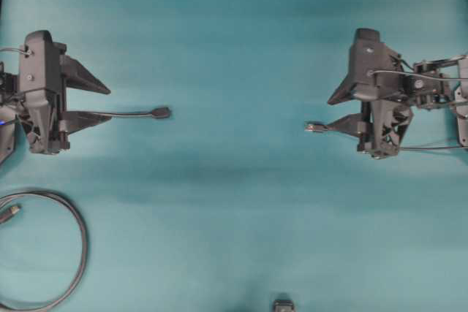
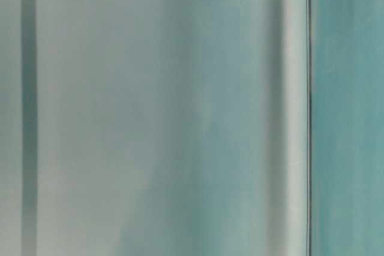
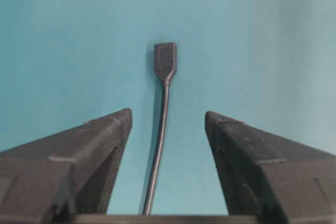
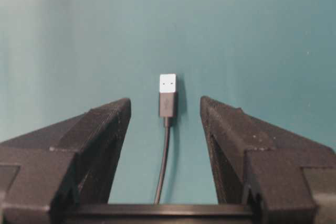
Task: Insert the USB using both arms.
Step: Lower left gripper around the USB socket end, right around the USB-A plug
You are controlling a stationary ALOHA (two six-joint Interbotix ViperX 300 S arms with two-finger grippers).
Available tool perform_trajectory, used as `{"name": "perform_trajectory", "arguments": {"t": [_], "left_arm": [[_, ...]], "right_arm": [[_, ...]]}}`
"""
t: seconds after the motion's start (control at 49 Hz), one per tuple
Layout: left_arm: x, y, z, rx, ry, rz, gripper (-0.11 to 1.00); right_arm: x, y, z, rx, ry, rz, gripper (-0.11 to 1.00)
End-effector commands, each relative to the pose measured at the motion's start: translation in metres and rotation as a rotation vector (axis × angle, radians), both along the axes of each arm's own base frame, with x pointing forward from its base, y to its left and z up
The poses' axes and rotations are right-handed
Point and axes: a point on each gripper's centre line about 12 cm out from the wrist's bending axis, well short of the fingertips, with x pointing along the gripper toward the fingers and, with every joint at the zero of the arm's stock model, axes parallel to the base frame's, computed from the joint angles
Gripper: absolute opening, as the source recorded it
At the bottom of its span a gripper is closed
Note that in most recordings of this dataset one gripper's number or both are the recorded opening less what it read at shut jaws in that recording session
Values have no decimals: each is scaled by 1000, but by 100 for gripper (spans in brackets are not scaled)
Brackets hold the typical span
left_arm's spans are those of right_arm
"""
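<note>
Overhead view shows my left hand [image 1: 102, 104] at the left edge of the teal desk [image 1: 234, 34], fingers spread and pointing toward the middle. From my left wrist camera, the two fingers [image 3: 100, 145] stand wide apart with a thin cable [image 3: 160, 145] running up between them, touching neither as far as I can see. That cable ends in the socket [image 3: 166, 60], an all-dark block lying on the desk past the fingertips.

My right hand [image 1: 335, 111] sits at the right side, also spread, pointing back toward the left one. From my right wrist camera, its fingers [image 4: 231, 140] flank another stretch of thin cable, and the USB [image 4: 168, 95] lies just beyond the tips, silvery end facing away, apart from both fingers. Nothing is pinched by either hand.

Seen from overhead, the USB [image 1: 314, 128] and the socket [image 1: 160, 113] point at each other across the middle, well apart. A thicker coiled cable [image 1: 73, 231] lies in the lower left corner. A small dark object [image 1: 284, 305] sits at the bottom edge; I cannot tell what it is. My table-level view is only a blur.
</note>
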Motion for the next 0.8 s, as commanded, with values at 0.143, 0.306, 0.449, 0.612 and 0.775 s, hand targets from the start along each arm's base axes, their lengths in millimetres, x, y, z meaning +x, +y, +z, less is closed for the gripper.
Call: {"name": "perform_trajectory", "arguments": {"t": [0.143, 0.306, 0.449, 0.612, 0.775], "left_arm": [[9, 1, 11, -7, -37, 10, 80], [13, 1, 8, -8, -20, 12, 80], [18, 1, 4, -8, 9, 9, 80], [25, 2, -1, -9, 38, 10, 80], [36, 3, -7, -10, 73, 11, 80]], "right_arm": [[15, 0, -5, 10, 14, -11, 58], [19, 0, -12, 29, 43, -34, 57], [22, 0, -16, 33, 57, -37, 58], [25, 1, -19, 34, 67, -37, 57], [24, 3, -27, 34, 106, -34, 57]]}}
